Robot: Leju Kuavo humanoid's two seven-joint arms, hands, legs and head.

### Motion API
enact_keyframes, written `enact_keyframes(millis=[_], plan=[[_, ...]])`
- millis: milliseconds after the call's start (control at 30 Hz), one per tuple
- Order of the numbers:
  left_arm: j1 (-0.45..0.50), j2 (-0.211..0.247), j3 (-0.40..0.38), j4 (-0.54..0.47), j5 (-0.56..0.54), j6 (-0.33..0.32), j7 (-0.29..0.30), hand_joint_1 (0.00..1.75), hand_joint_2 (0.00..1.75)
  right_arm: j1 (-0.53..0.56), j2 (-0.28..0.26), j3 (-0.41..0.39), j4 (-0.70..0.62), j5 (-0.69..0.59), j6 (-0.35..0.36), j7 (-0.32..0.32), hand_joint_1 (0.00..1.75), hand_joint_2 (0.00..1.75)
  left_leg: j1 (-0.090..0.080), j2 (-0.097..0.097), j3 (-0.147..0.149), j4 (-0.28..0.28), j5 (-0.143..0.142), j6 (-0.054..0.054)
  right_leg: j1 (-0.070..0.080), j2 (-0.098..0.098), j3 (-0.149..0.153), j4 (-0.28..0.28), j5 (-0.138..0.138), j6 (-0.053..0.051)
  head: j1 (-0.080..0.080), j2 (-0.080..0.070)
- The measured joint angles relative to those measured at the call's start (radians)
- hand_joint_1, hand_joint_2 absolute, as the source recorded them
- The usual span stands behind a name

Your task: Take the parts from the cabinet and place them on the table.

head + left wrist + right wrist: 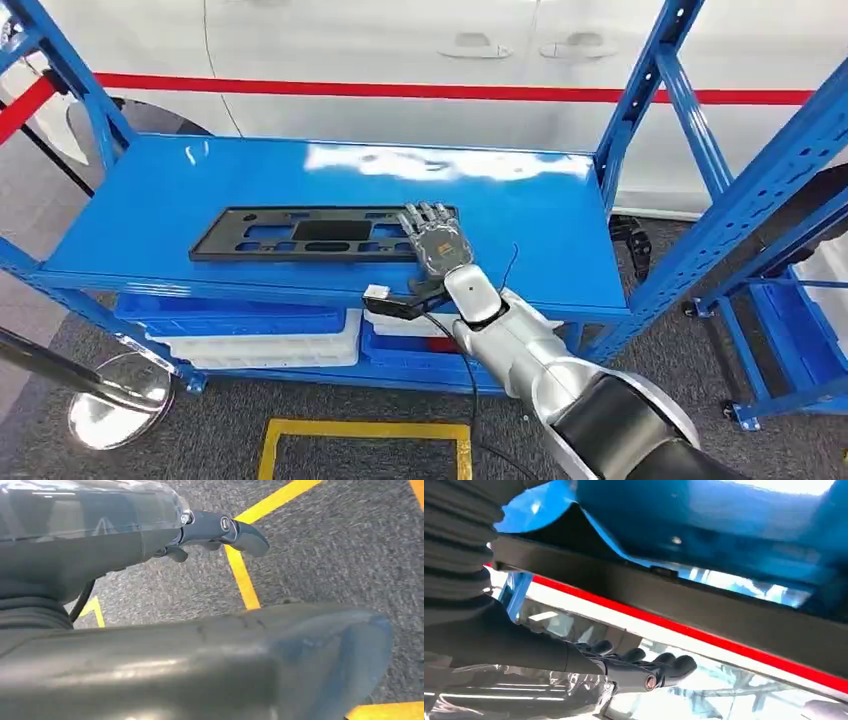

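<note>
1. A flat black part (305, 234) is seen lying on the blue shelf (520, 215), toward its front edge.
2. The right hand (436, 238) is laid on the part's right end, fingers extended; a grip cannot be told.
3. The left hand (220, 530) is seen above the floor with fingers extended, nothing held.

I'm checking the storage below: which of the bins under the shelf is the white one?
The white bin under the left half of the blue shelf; those around it are blue.
</note>
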Motion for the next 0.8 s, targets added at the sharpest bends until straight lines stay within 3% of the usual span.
enact_keyframes(millis=[67,100,133,167,200,233,267,300,333,367,400,433,467,567,633,667,733,767,800], plan=[[0.004,0.0,0.0,0.0,0.0,0.0,0.001,0.0,0.0,-0.005,0.0,0.0,0.004,0.007,-0.007,0.0,0.0,1.75,-0.003,-0.001,0.0,-0.001,0.002,0.007,-0.003,-0.001,0.004,-0.005,0.002,0.009,0.0,0.0],[0.004,0.0,0.0,0.0,0.0,0.0,0.001,0.0,0.0,-0.006,0.0,-0.001,0.005,0.013,-0.012,0.0,0.0,1.75,0.009,-0.001,0.008,-0.015,0.01,0.018,0.001,-0.002,0.002,-0.002,-0.003,0.018,0.0,0.0],[0.004,-0.001,0.0,0.0,-0.001,0.0,0.001,0.0,0.0,-0.007,0.0,-0.002,0.007,0.015,-0.017,-0.002,0.0,1.75,0.007,0.0,0.01,-0.02,0.013,0.022,-0.003,0.0,-0.004,0.019,-0.021,0.022,0.0,0.0],[0.003,-0.001,0.0,0.0,-0.002,0.0,0.0,0.0,0.0,-0.008,0.0,-0.002,0.008,0.017,-0.021,-0.003,0.0,1.75,0.007,0.0,0.009,-0.019,0.014,0.026,-0.003,0.0,-0.028,0.072,-0.055,0.024,0.0,0.0],[0.002,-0.002,0.0,0.0,-0.002,-0.001,0.0,0.0,0.0,-0.008,0.0,-0.002,0.011,0.017,-0.023,-0.004,0.66,1.75,0.007,0.0,0.008,-0.019,0.014,0.027,-0.005,0.0,-0.063,0.144,-0.091,0.027,0.0,0.0],[0.003,-0.003,0.0,0.0,-0.003,-0.001,0.001,0.0,0.0,-0.004,0.0,-0.002,0.013,0.018,-0.023,-0.005,1.71,1.75,0.007,0.0,0.007,-0.019,0.014,0.029,-0.006,0.0,-0.106,0.231,-0.127,0.029,0.0,0.0],[0.003,-0.002,0.0,0.0,-0.003,0.0,0.001,0.0,0.0,0.0,0.0,-0.002,0.016,0.018,-0.023,-0.005,1.75,1.75,0.007,0.0,0.007,-0.018,0.014,0.029,-0.008,-0.001,-0.141,0.3,-0.143,0.032,0.0,0.0],[0.004,-0.002,0.0,0.0,-0.002,-0.001,0.001,0.0,0.0,0.003,0.0,-0.002,0.02,0.019,-0.024,-0.006,1.75,1.75,0.007,0.0,0.007,-0.017,0.013,0.029,-0.01,-0.001,-0.151,0.315,-0.134,0.034,0.0,0.0],[0.005,-0.003,0.0,0.0,-0.003,-0.002,0.001,0.0,0.0,0.003,0.0,-0.002,0.023,0.021,-0.028,-0.011,1.75,1.75,0.007,-0.001,0.008,-0.016,0.012,0.029,-0.013,-0.001,-0.136,0.277,-0.101,0.034,0.0,0.0],[0.005,-0.003,0.0,0.0,-0.003,-0.002,0.001,0.0,0.0,0.003,0.0,-0.002,0.024,0.021,-0.035,-0.013,1.75,1.75,0.007,-0.002,0.009,-0.014,0.01,0.026,-0.015,-0.001,-0.102,0.205,-0.059,0.034,0.0,0.0],[0.004,-0.004,0.0,0.0,-0.003,-0.003,0.001,0.0,0.0,0.001,0.0,-0.003,0.024,0.023,-0.046,-0.013,1.75,1.75,0.008,-0.003,0.01,-0.01,0.007,0.022,-0.017,-0.001,-0.053,0.104,-0.011,0.033,0.0,0.0],[0.005,-0.004,0.0,0.0,-0.003,-0.003,0.0,0.0,0.0,-0.001,0.0,-0.004,0.024,0.023,-0.056,-0.016,1.75,1.75,0.008,-0.003,0.008,-0.004,0.001,0.016,-0.018,-0.001,-0.015,0.02,0.011,0.032,0.0,0.0],[0.004,-0.005,0.0,0.0,-0.003,-0.003,0.0,0.0,0.0,-0.002,0.001,-0.005,0.024,0.023,-0.063,-0.02,1.75,1.75,0.0,-0.003,0.002,0.004,-0.003,0.01,-0.011,0.0,-0.008,0.01,0.0,0.027,0.0,0.0],[0.004,-0.005,0.0,0.0,-0.003,-0.002,0.0,0.0,0.0,0.0,0.003,-0.008,0.027,0.024,-0.064,-0.025,1.75,1.75,0.004,-0.003,0.003,-0.003,0.0,-0.003,-0.007,0.003,-0.014,0.011,0.002,0.009,0.0,0.0],[0.004,-0.005,0.0,0.0,-0.001,0.0,0.001,0.0,0.0,-0.003,0.007,-0.012,0.027,0.023,-0.064,-0.026,1.75,1.75,0.007,-0.001,-0.002,0.015,-0.018,-0.015,-0.015,0.002,-0.009,0.001,0.007,-0.004,0.0,0.0],[0.004,-0.005,0.0,0.0,0.0,0.0,0.0,0.0,0.0,-0.006,0.01,-0.013,0.027,0.023,-0.065,-0.026,1.75,1.75,0.007,-0.001,-0.02,0.057,-0.048,-0.018,-0.015,0.001,-0.009,0.001,0.006,-0.01,0.0,0.0],[0.005,-0.005,0.0,0.0,0.0,0.001,0.0,0.0,0.0,-0.007,0.011,-0.015,0.028,0.023,-0.067,-0.026,1.75,1.75,0.008,-0.001,-0.097,0.225,-0.129,-0.024,-0.012,-0.002,-0.009,0.002,0.005,-0.014,0.0,0.0],[0.006,-0.005,0.0,0.0,0.0,0.001,0.0,0.0,0.0,-0.006,0.011,-0.016,0.03,0.024,-0.067,-0.026,1.75,1.75,0.008,-0.001,-0.132,0.297,-0.151,-0.026,-0.01,-0.003,-0.01,0.002,0.005,-0.014,0.0,0.0],[0.008,-0.005,0.0,0.0,0.0,0.001,0.0,0.0,0.0,-0.005,0.011,-0.018,0.031,0.024,-0.067,-0.026,1.75,1.75,0.008,0.0,-0.149,0.328,-0.15,-0.026,-0.009,-0.003,-0.009,0.002,0.005,-0.015,0.0,0.0]])
